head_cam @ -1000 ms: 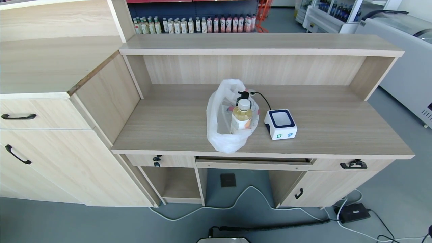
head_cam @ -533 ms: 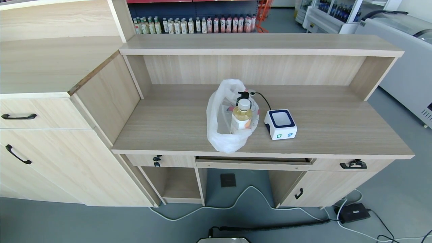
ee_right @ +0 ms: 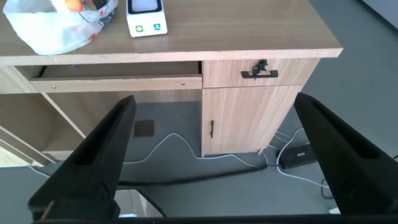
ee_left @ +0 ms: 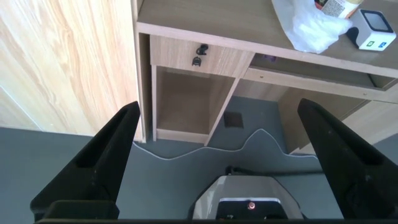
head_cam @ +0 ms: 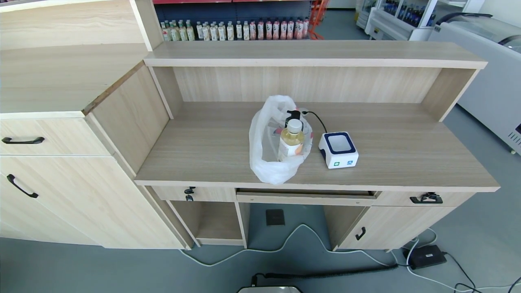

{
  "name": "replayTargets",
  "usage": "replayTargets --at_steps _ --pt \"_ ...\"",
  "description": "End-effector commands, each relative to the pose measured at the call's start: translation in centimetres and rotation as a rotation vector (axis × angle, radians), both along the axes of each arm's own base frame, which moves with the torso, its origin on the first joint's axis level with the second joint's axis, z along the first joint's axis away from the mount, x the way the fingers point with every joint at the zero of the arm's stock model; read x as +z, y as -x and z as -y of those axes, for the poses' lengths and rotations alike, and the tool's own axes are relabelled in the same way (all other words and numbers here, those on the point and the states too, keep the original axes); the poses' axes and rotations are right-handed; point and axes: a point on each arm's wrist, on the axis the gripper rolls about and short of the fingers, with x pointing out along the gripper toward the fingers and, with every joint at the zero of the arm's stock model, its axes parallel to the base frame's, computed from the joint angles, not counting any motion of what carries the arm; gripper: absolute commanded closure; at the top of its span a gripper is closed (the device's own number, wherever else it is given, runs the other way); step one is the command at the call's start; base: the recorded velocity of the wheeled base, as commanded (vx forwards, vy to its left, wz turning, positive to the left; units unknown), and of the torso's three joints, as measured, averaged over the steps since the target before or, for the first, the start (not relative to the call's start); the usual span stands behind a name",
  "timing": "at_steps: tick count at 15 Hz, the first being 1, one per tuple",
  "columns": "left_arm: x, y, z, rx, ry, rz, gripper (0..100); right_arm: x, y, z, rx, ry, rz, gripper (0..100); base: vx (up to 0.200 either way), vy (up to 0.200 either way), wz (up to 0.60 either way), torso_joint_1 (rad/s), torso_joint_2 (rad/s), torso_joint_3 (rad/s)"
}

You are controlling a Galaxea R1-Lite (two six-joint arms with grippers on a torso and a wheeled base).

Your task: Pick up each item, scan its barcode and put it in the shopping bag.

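A white plastic shopping bag (head_cam: 268, 150) stands open on the wooden counter (head_cam: 407, 154), holding an upright bottle (head_cam: 291, 142) of yellowish drink with a white cap. A black-topped item (head_cam: 293, 115) sits behind the bottle in the bag. To the right of the bag is the white barcode scanner (head_cam: 338, 149) with a dark-rimmed window. My left gripper (ee_left: 217, 168) hangs open higher than the counter top, in front of the counter, the bag (ee_left: 311, 25) and scanner (ee_left: 373, 28) far off. My right gripper (ee_right: 211, 162) is also open and higher than the counter top, in front of the counter.
A shallow drawer (head_cam: 305, 196) under the counter stands slightly ajar. A raised shelf (head_cam: 313, 53) overhangs the back of the counter, and a tall cabinet (head_cam: 61, 134) closes off the left. Cables (head_cam: 285, 244) and a power brick (head_cam: 427, 256) lie on the floor.
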Motion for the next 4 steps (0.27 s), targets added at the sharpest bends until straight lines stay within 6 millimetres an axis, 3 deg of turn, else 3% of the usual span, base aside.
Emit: replayTargets --at_steps 1,4 --pt "-0.01 0.00 0.00 0.000 0.000 0.000 0 0.02 -0.04 0.00 0.001 0.001 -0.004 0 0.000 0.000 0.00 0.000 0.00 0.000" --pt "-0.01 0.00 0.00 0.000 0.000 0.000 0 0.02 -0.04 -0.01 0.004 0.005 -0.004 0 0.000 0.000 0.00 0.000 0.00 0.000"
